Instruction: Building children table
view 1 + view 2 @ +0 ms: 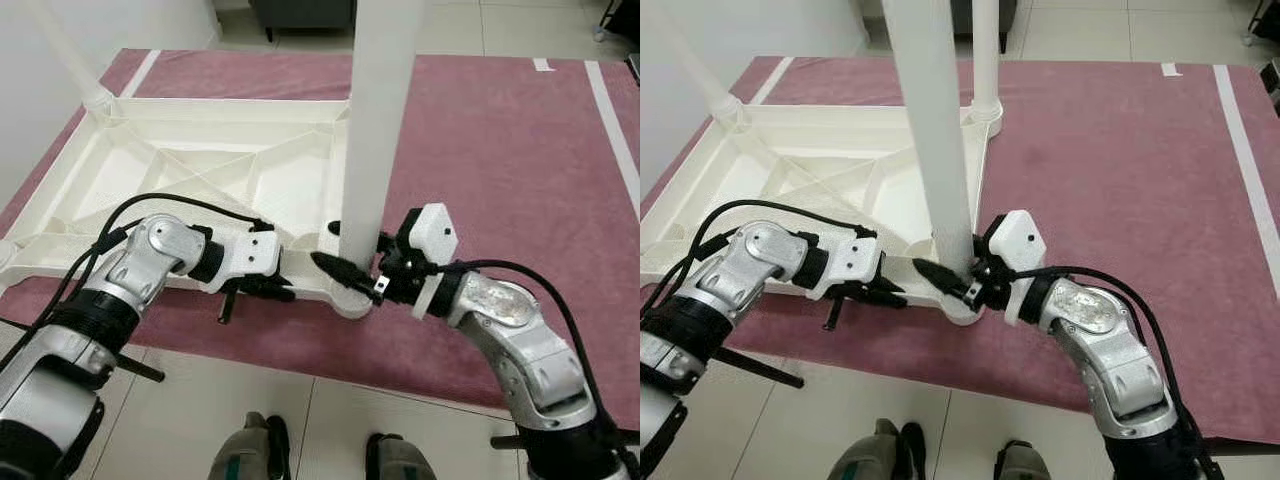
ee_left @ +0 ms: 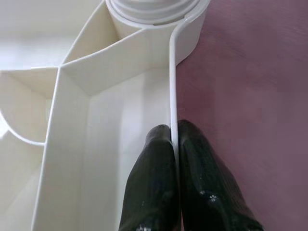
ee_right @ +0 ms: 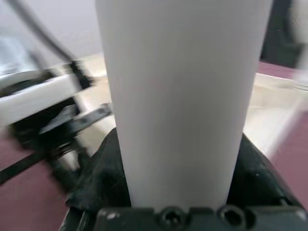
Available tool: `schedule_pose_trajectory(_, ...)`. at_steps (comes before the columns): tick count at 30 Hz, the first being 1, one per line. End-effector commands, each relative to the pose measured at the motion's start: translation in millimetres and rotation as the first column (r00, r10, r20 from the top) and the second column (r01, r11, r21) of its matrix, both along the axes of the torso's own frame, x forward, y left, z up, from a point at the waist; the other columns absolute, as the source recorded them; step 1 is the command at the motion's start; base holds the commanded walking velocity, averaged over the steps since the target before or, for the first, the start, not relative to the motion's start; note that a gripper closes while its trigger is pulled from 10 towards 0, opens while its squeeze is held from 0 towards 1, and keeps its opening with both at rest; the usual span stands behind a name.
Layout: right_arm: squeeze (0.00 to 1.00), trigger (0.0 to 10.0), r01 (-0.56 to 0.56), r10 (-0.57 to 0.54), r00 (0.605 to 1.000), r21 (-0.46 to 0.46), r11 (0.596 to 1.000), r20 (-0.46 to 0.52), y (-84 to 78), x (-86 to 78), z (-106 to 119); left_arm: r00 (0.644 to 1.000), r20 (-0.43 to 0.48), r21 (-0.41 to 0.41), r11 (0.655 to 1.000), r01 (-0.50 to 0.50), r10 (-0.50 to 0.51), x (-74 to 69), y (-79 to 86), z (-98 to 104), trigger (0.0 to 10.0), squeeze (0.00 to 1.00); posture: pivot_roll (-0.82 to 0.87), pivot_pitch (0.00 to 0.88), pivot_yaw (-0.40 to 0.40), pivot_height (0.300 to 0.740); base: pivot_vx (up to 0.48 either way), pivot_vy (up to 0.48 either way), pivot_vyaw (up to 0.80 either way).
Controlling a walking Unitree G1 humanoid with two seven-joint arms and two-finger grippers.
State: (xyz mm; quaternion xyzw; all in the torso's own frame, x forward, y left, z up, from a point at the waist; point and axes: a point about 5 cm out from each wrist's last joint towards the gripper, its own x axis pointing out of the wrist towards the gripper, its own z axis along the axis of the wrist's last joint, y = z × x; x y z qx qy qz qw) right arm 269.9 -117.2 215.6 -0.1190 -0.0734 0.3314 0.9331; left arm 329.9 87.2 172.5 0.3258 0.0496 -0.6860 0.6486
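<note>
Clearly a fitting step: the parts are held so that one can be worked into the other
Tabletop: the white tabletop (image 1: pixel 200 175) lies upside down on the pink rug (image 1: pixel 500 150), ribbed underside up; this leaves its corner sockets open to take legs
Left gripper: the left gripper (image 2: pixel 173 139) has its two black fingers pressed onto the thin side wall near the nearest corner, one finger inside the wall and one outside; I judge this is to keep the tabletop from turning or sliding while the leg is worked in
Right gripper: the right gripper (image 1: pixel 362 272) has its fingers (image 3: pixel 103 173) spread round the base of the upright white leg (image 1: pixel 378 120), one on each side, low down just above the socket; the low hold probably gives the most control for seating or twisting
Leg: it stands in the near corner socket (image 2: pixel 154 12) of the tabletop, between the right gripper's fingers and a little along the wall from the left gripper's
Other legs: another leg (image 1: pixel 985 50) stands at the far corner; a third (image 1: pixel 70 55) slants up from the far left corner
</note>
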Motion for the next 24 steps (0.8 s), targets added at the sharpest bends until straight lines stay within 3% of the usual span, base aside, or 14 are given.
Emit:
schedule_pose_trajectory(1, 0.0, 0.0, 0.312, -0.323, 0.925, -0.081, 0.946, -0.2, -17.2, 15.8, -44, 0.996, 0.09, -0.14, 0.99, -0.009, 0.022, 7.9, -25.2, 24, 0.0, 0.0, -0.08, 0.184, 0.146, 0.74, 0.0, 0.0, 0.0)
schedule_pose_trajectory(3, 0.0, 0.0, 0.312, -0.323, 0.925, -0.081, 0.946, -0.2, -17.2, 15.8, -44, 0.996, 0.09, -0.14, 0.99, -0.009, 0.022, 7.9, -25.2, 24, 0.0, 0.0, -0.08, 0.184, 0.146, 0.74, 0.0, 0.0, 0.0)
schedule_pose_trajectory(4, 0.0, 0.0, 0.397, -0.405, 0.888, -0.081, 0.914, -0.216, -21.2, 18.6, -47, 0.994, 0.098, -0.154, 0.988, -0.027, 0.043, 10.8, -30.3, 26, 0.0, 0.0, -0.08, 0.184, 0.146, 0.74, 0.0, 0.0, 0.0)
schedule_pose_trajectory(6, 0.0, 0.0, 0.606, -0.602, 0.761, -0.066, 0.792, -0.24, -31.4, 19.4, -51, 0.991, 0.111, -0.185, 0.981, -0.049, 0.071, 15.6, -45.6, 31, 0.0, 0.0, -0.08, 0.186, 0.146, 0.74, 0.0, 0.0, 0.0)
schedule_pose_trajectory(8, 0.0, 0.0, 0.606, -0.602, 0.761, -0.066, 0.792, -0.24, -31.4, 19.4, -51, 0.991, 0.111, -0.185, 0.981, -0.049, 0.071, 15.6, -45.6, 31, 0.0, 0.0, -0.08, 0.186, 0.146, 0.74, 0.0, 0.0, 0.0)
schedule_pose_trajectory(10, 0.0, 0.0, 0.731, -0.716, 0.653, -0.043, 0.681, -0.247, -33.6, 13.3, -55, 0.99, 0.115, -0.203, 0.978, -0.058, 0.083, 17.8, -59.1, 34, 0.0, 0.0, -0.09, 0.191, 0.152, 0.74, 0.0, 0.0, 0.0)
schedule_pose_trajectory(12, 0.0, 0.0, 0.753, -0.735, 0.632, -0.033, 0.658, -0.246, -32.3, 10.9, -56, 0.99, 0.115, -0.204, 0.977, -0.059, 0.084, 18.2, -62.4, 35, 0.0, 0.0, -0.09, 0.191, 0.152, 0.74, 0.0, 0.0, 0.0)
schedule_pose_trajectory(16, 0.0, 0.0, 0.724, -0.703, 0.68, 0.038, 0.689, -0.21, -23.8, 9.8, -48, 0.991, 0.109, -0.2, 0.978, -0.052, 0.075, 18.0, -62.5, 35, 0.0, 0.0, -0.09, 0.191, 0.157, 0.74, 0.0, 0.0, 0.0)
schedule_pose_trajectory(17, 0.0, 10.0, 0.685, -0.666, 0.724, 0.071, 0.725, -0.177, -19.2, 10.5, -41, 0.992, 0.105, -0.197, 0.979, -0.049, 0.071, 17.9, -60.2, 34, 0.0, 0.0, -0.09, 0.191, 0.16, 0.74, 0.0, 0.0, 0.0)
schedule_pose_trajectory(18, 0.0, 10.0, 0.648, -0.635, 0.76, 0.096, 0.755, -0.14, -16.1, 11.3, -35, 0.992, 0.102, -0.193, 0.98, -0.047, 0.067, 17.9, -58.2, 33, 0.0, 0.0, -0.09, 0.191, 0.159, 0.74, 0.0, 0.0, 0.0)
schedule_pose_trajectory(19, 1.0, 10.0, 0.604, -0.596, 0.797, 0.129, 0.786, -0.099, -13.4, 12.7, -27, 0.993, 0.101, -0.189, 0.981, -0.048, 0.068, 18.1, -56.5, 32, 0.0, 0.0, -0.09, 0.189, 0.159, 0.74, 0.0, 0.0, 0.0)
schedule_pose_trajectory(20, 1.0, 10.0, 0.542, -0.54, 0.839, 0.167, 0.824, -0.061, -10.8, 13.7, -18, 0.993, 0.101, -0.187, 0.981, -0.048, 0.068, 18.0, -55.1, 31, 0.0, 0.0, -0.08, 0.189, 0.158, 0.74, 0.0, 0.0, 0.0)
schedule_pose_trajectory(23, 1.0, 10.0, 0.502, -0.504, 0.863, 0.191, 0.844, -0.038, -9.4, 14.1, -11, 0.993, 0.101, -0.185, 0.981, -0.048, 0.068, 17.9, -54.5, 30, 0.0, 0.0, -0.08, 0.189, 0.158, 0.74, 0.0, 0.0, 0.0)
schedule_pose_trajectory(24, 0.55, 10.0, 0.42, -0.432, 0.902, 0.213, 0.882, 0.014, -6.0, 13.0, 2, 0.993, 0.101, -0.183, 0.982, -0.045, 0.064, 17.8, -53.4, 30, 0.0, 0.0, -0.08, 0.187, 0.157, 0.74, 0.0, 0.0, 0.0)
